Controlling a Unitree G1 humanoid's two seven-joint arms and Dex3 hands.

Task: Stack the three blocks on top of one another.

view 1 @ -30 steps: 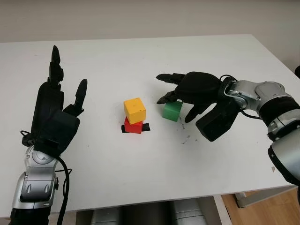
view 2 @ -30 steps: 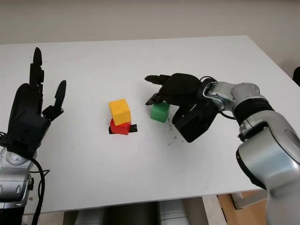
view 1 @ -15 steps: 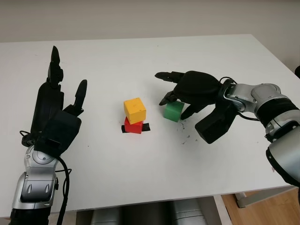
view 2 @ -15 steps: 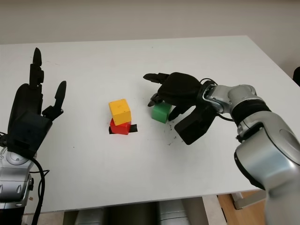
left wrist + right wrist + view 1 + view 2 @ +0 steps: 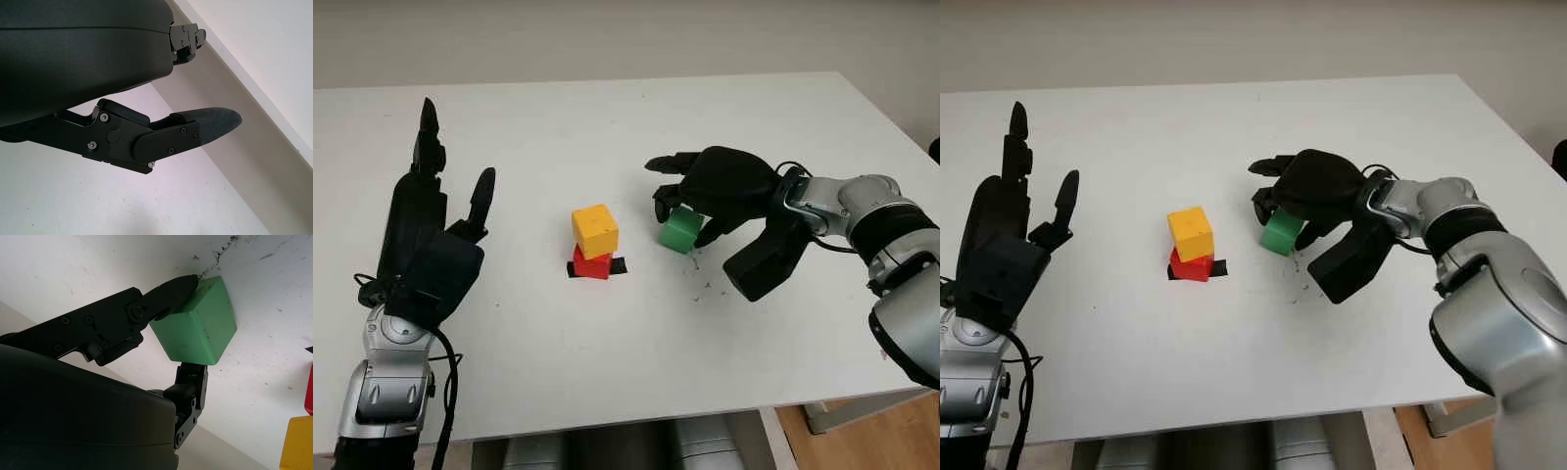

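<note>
A yellow block (image 5: 594, 230) sits on a red block (image 5: 589, 264) at the middle of the white table (image 5: 607, 352). Just to their right is a green block (image 5: 679, 231), tilted, with my right hand (image 5: 681, 219) shut on it from the side. In the right wrist view one of the fingers (image 5: 171, 291) presses the green block (image 5: 200, 328) on one side and another presses it from the opposite side, with the yellow block (image 5: 298, 440) and the red block (image 5: 309, 394) at the picture's edge. My left hand (image 5: 431, 235) is open and raised over the table's left side.
Black tape (image 5: 619, 266) pokes out from under the red block. Dark scuff marks (image 5: 700, 284) speckle the table below the green block. The table's front edge (image 5: 656, 416) runs close to both arms.
My right hand's fingers have closed in on the green block, which now stands tilted and a little further right. The left hand and the yellow-on-red stack have not moved.
</note>
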